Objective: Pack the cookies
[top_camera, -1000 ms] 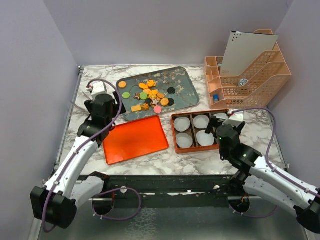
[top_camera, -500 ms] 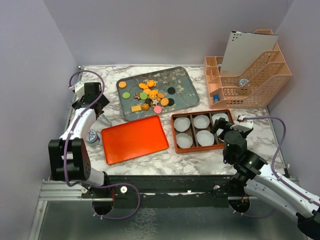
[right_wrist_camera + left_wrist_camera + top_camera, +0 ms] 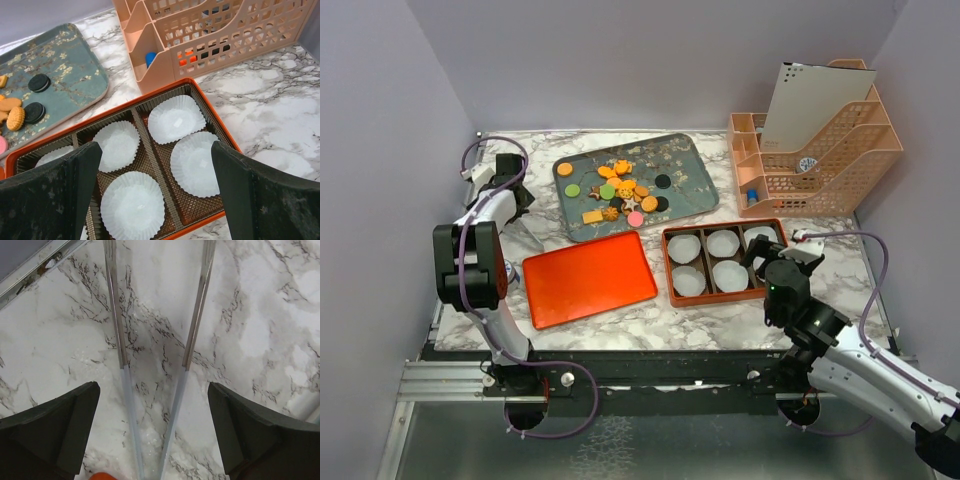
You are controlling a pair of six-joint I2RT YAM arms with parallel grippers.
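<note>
1. Cookies (image 3: pixel 616 194) lie clustered on the tray (image 3: pixel 688 165), far middle of the bench (image 3: pixel 650 325).
2. Left tool (image 3: pixel 152 390), jaws apart, hangs over the tongs on the bench left of the tray.
3. Right tool (image 3: pixel 156 147), jaws apart, hovers over the box (image 3: pixel 212 112), near-right of the cookies.

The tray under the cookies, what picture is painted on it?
Blue-grey tray with pale blossom branches, clearest in the right wrist view.

Cookies (image 3: pixel 16 118) partly cropped at left edge

Plain lilac walls (image 3: pixel 620 60) enclose a white, grey-veined marble table (image 3: pixel 700 322) under soft, even light.
</note>
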